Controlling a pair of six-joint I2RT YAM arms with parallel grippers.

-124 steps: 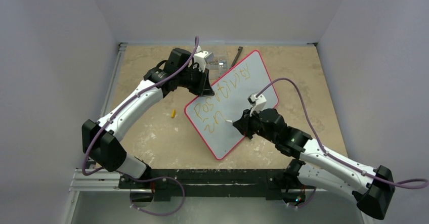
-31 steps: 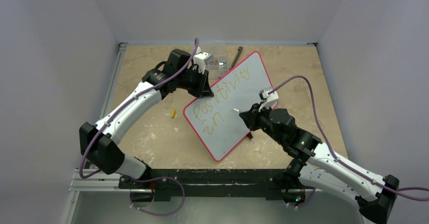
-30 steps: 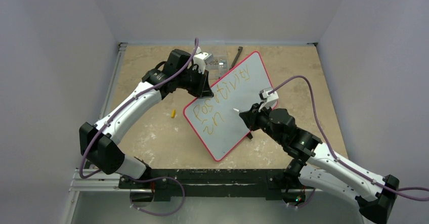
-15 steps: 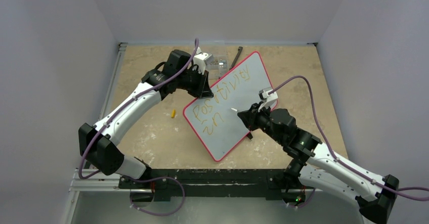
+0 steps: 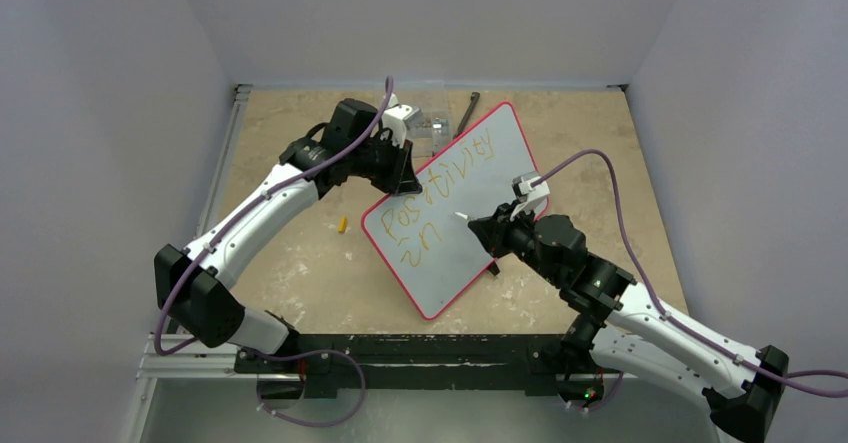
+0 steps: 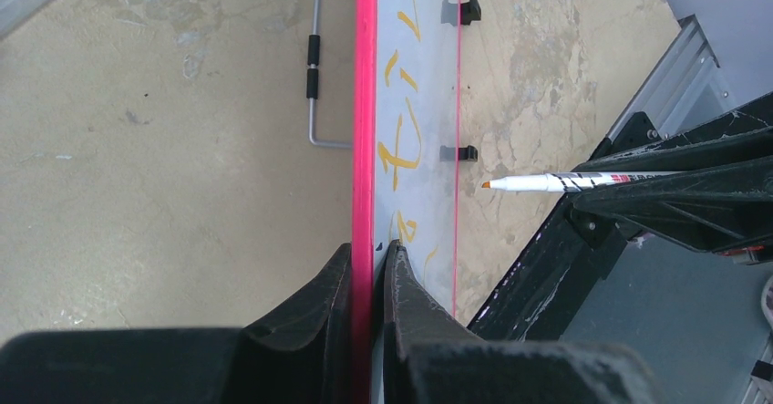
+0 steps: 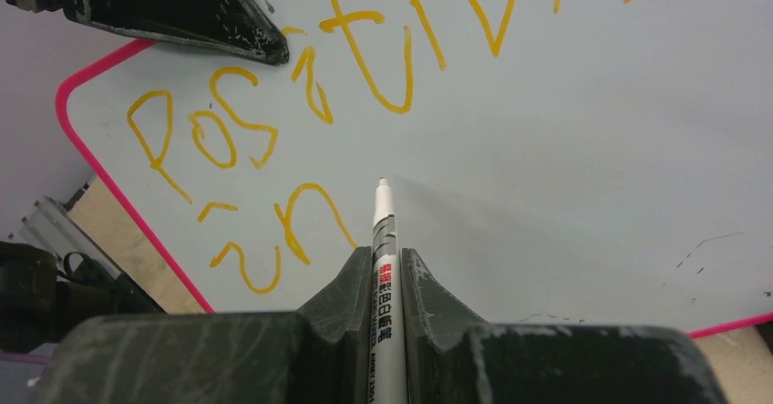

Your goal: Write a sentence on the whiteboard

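The whiteboard [image 5: 470, 203], white with a red-pink frame, stands tilted on the table. My left gripper [image 5: 400, 175] is shut on its upper left frame edge [image 6: 365, 149], one finger on each side. The sentence [image 5: 435, 188] in orange-yellow reads "Positivity" with "in" below [image 7: 273, 231]. My right gripper [image 5: 485, 228] is shut on a white marker [image 7: 381, 267]. The marker's tip [image 7: 383, 183] points at the board just right of "in", held clear of the surface. The marker also shows in the left wrist view [image 6: 556, 181].
A small yellow marker cap [image 5: 341, 225] lies on the table left of the board. A clear plastic item [image 5: 432, 123] and a dark strap [image 5: 471, 106] lie behind the board. The board's black feet [image 6: 465, 9] and a wire stand [image 6: 314, 76] show in the left wrist view.
Over the last second my right gripper with the marker has shifted slightly left and toward the board face. The lettering is unchanged. The left gripper keeps its hold.
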